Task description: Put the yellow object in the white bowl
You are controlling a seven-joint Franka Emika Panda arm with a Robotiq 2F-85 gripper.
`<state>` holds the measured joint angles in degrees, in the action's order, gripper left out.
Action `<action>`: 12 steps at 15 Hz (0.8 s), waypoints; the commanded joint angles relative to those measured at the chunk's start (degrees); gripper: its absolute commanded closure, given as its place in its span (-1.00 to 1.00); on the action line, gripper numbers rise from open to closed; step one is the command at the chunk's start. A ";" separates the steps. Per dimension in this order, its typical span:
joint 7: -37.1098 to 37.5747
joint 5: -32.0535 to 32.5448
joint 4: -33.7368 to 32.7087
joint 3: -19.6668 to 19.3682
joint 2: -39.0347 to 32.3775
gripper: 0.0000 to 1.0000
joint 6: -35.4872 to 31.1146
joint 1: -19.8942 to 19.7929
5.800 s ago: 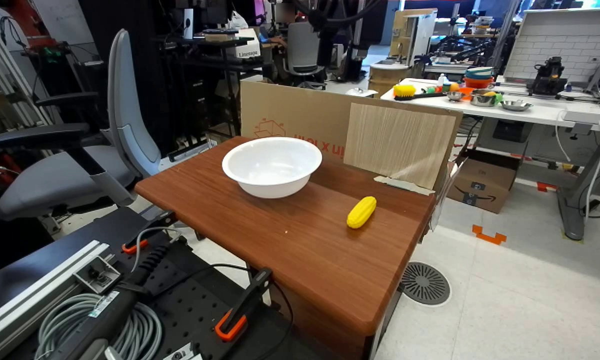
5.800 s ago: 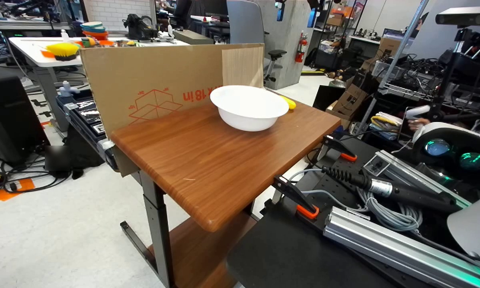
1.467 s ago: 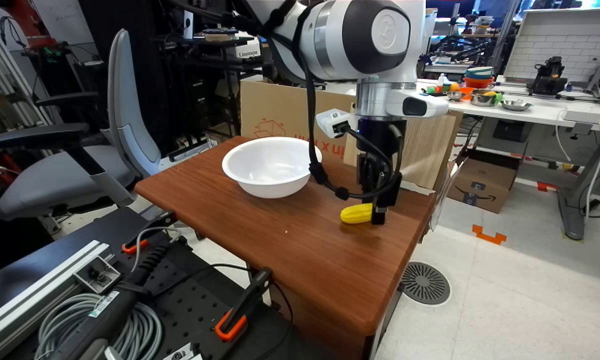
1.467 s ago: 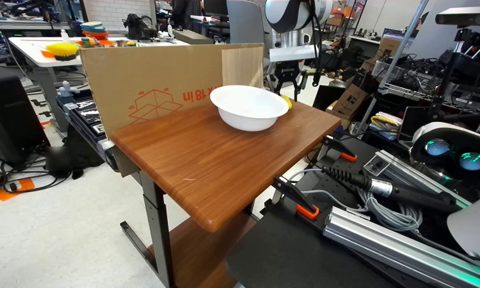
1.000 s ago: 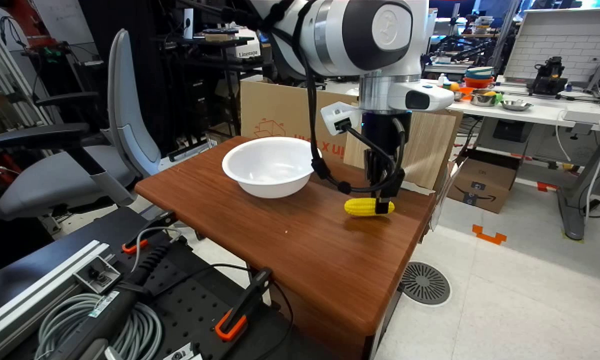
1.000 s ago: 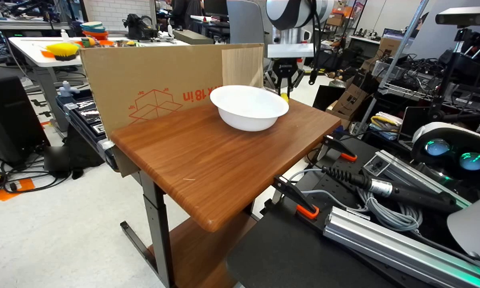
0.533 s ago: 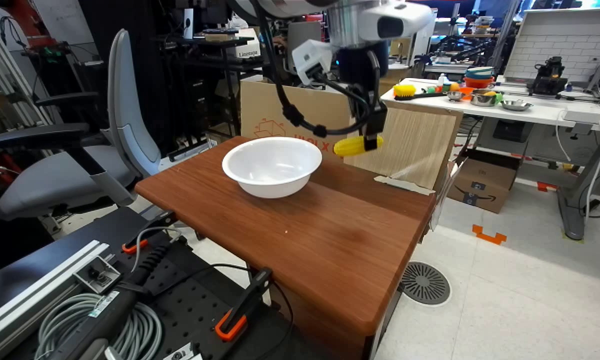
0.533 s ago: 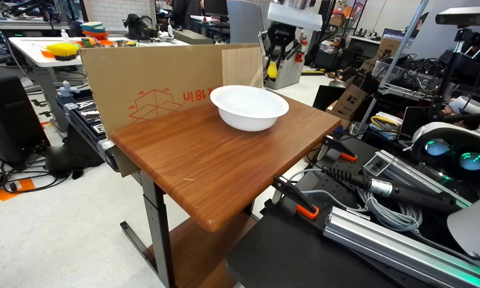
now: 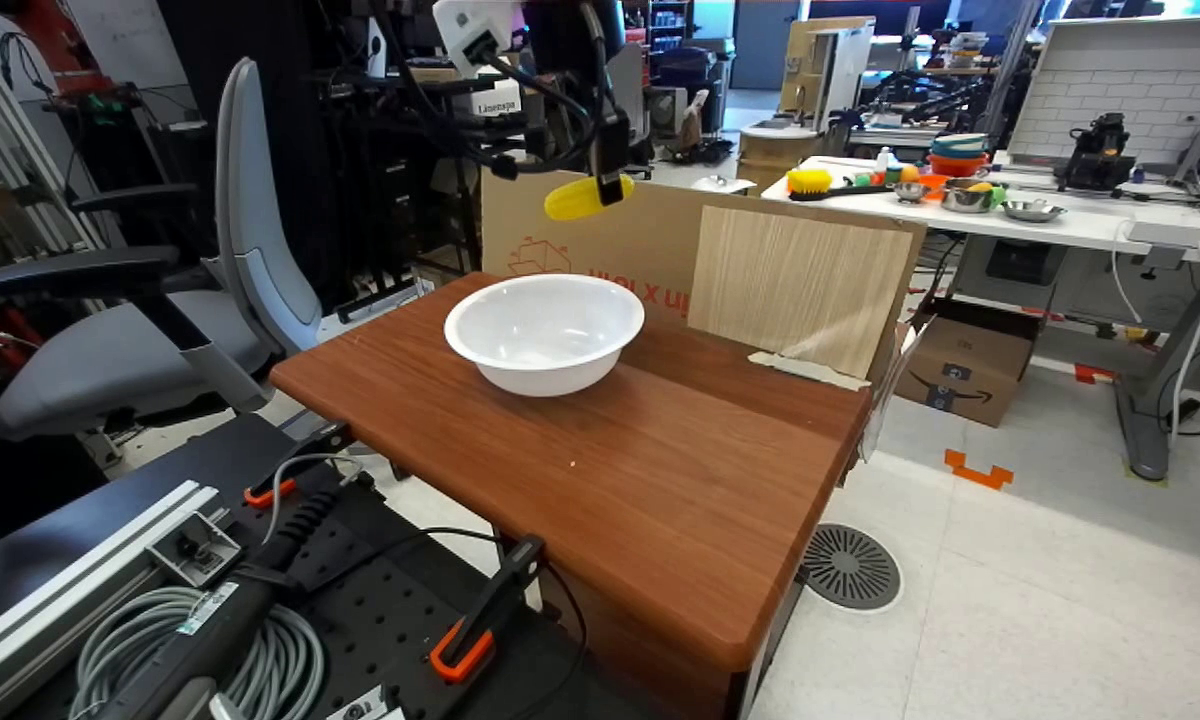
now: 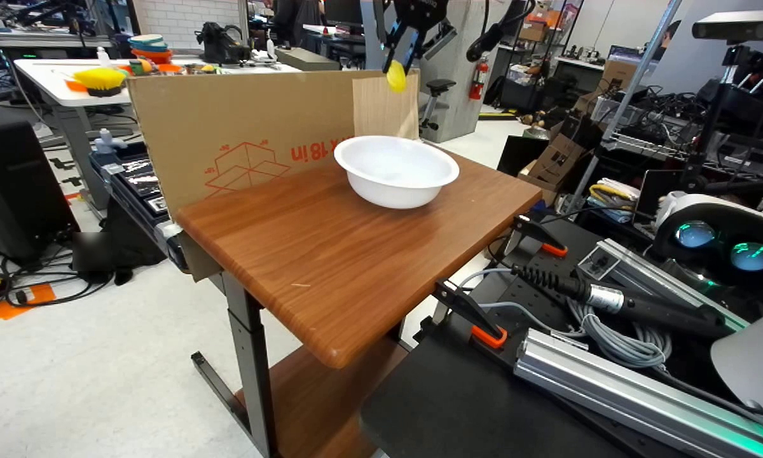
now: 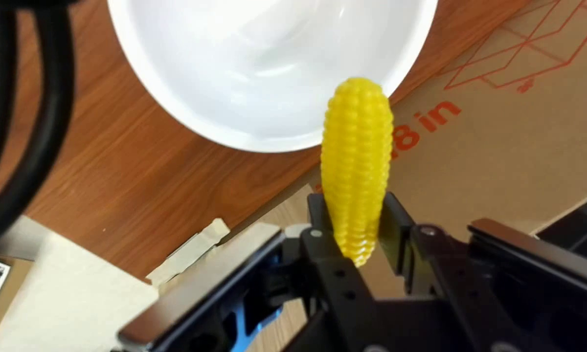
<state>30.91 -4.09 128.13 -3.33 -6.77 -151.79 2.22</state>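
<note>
The yellow object, a ridged toy shaped like a corn cob (image 9: 572, 200) (image 10: 396, 77) (image 11: 356, 146), is up in the air with my gripper (image 11: 354, 208) shut on it near one end. Its free end points forward past the fingertips. In both exterior views the white bowl (image 9: 545, 380) (image 10: 399, 196) stands upright on the brown table, lower than the toy and with nothing visible inside. From the wrist, the toy's tip overlaps the near right part of the bowl's rim (image 11: 254, 142), while the held end lies outside it.
Behind the bowl, a cardboard panel (image 9: 650, 215) with a wood-grain board (image 9: 800, 285) lines the table's (image 9: 600, 500) far edge. Orange-tipped clamps (image 9: 465, 645) grip the front side next to a black bench. A grey chair (image 9: 260, 250) stands at the table's end.
The toy first lay on the table; the gripper closed on it, lifted it and carried it higher and towards the bowl. The bowl has not moved.
</note>
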 commanded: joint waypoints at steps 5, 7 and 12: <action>0.58 1.10 -8.46 -1.36 -11.62 0.85 7.85 -0.37; 0.06 0.69 -12.42 -2.24 -15.62 0.85 13.19 -0.61; 0.93 2.89 -17.74 -3.40 -20.65 0.85 17.36 1.44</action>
<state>30.44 -2.73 114.99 -6.01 -24.64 -138.02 1.96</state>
